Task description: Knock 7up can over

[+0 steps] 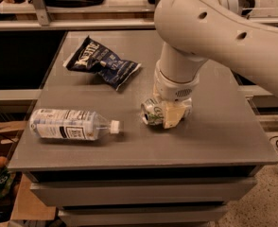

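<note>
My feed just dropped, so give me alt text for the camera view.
The gripper sits low over the table, right against the 7up can, which appears tipped on its side with its top facing left. A bottle lies on its side at the front left, and a dark chip bag lies farther back.

7up can (pixel 151 113) looks tipped on its side on the grey table (pixel 214 136), silver top facing left. The gripper (pixel 169 117) straddles the can's body, with the white arm (pixel 210 27) towering above it. A plastic bottle (pixel 69 125) lies flat well left of the can, and a dark chip bag (pixel 102 63) is behind the can, to its left
</note>
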